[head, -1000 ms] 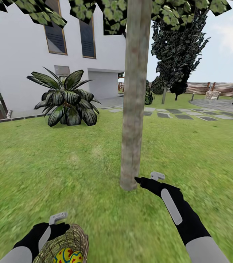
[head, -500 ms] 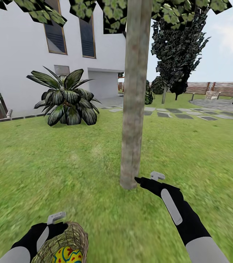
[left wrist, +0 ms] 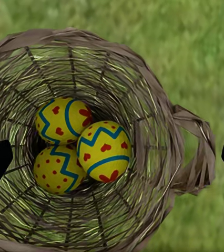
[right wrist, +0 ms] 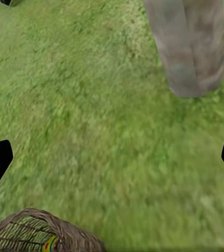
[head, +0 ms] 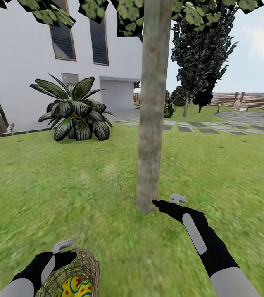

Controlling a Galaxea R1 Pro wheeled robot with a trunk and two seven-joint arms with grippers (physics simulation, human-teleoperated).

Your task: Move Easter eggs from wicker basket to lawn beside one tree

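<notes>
The lawn [head: 65,194] spreads wide and green from the robot out to a white house [head: 28,82] at the far left and grey paving stones [head: 214,128] at the far right, with a slatted wooden fence [head: 231,99] beyond them. A tree [head: 150,123] with a thick mottled trunk rises from the grass at the centre, and a dark cone-shaped tree [head: 202,53] stands farther off to the right. A low palm [head: 76,111] with a spread of dark fronds sits near the house. The wicker basket [head: 72,278] is at the near left, over the grass just beside the left gripper [left wrist: 112,157], whose fingers stand wide apart to either side of the basket in the wrist view. The right gripper [head: 158,203] hangs just beside the foot of the trunk, its fingers also spread apart and empty. Inside the basket lie the three Easter eggs [left wrist: 104,151], yellow with blue zigzags and red marks, touching one another at the bottom.
</notes>
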